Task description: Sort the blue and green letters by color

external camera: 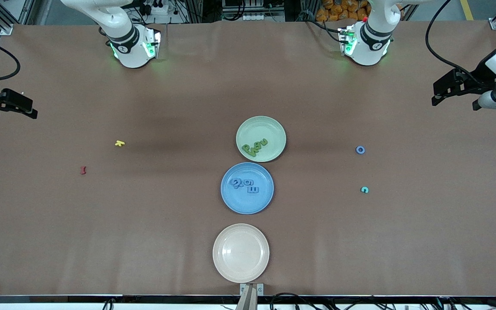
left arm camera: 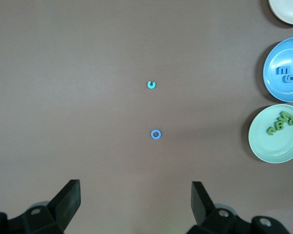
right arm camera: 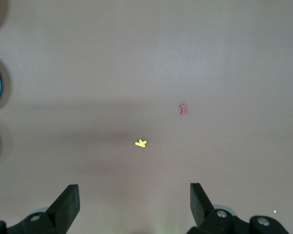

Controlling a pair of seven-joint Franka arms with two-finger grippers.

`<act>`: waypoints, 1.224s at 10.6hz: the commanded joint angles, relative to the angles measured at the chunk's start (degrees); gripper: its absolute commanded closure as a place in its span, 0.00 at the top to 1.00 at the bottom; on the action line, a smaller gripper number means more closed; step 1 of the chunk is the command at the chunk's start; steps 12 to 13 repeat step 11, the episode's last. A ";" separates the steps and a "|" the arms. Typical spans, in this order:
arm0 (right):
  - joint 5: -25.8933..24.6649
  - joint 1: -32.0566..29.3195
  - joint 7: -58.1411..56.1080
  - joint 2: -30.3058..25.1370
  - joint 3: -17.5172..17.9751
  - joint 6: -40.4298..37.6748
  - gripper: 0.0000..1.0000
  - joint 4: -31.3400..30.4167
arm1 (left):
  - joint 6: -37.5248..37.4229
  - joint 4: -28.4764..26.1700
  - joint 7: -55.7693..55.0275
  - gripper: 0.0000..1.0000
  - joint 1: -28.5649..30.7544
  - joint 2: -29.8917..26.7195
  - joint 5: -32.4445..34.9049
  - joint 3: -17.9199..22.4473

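Several green letters (external camera: pixel 254 147) lie in the green plate (external camera: pixel 269 129) at the table's middle. Three blue letters (external camera: pixel 244 185) lie in the blue plate (external camera: pixel 239 204), which is nearer the front camera. A loose blue ring-shaped letter (external camera: pixel 360 150) (left arm camera: pixel 156 134) and a teal C-shaped letter (external camera: pixel 364 189) (left arm camera: pixel 151 85) lie on the table toward the left arm's end. My left gripper (external camera: pixel 435 92) (left arm camera: pixel 136 195) hangs open and empty over that end. My right gripper (external camera: pixel 26 105) (right arm camera: pixel 134 197) hangs open and empty over the right arm's end.
A beige plate (external camera: pixel 230 271) with nothing in it sits nearest the front camera, in line with the other two. A small yellow letter (external camera: pixel 119 143) (right arm camera: pixel 141 143) and a dark red letter (external camera: pixel 83 170) (right arm camera: pixel 183 109) lie toward the right arm's end.
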 commanded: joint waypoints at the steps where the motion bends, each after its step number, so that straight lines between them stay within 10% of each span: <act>1: 0.61 0.02 0.50 0.04 -0.04 -0.16 1.00 0.24 | -0.36 -0.11 0.60 1.00 0.06 -0.44 1.13 0.32; 13: 0.52 -0.15 0.59 0.04 -0.04 -0.16 1.00 0.33 | -0.27 -0.11 0.95 1.00 0.24 0.52 1.39 0.76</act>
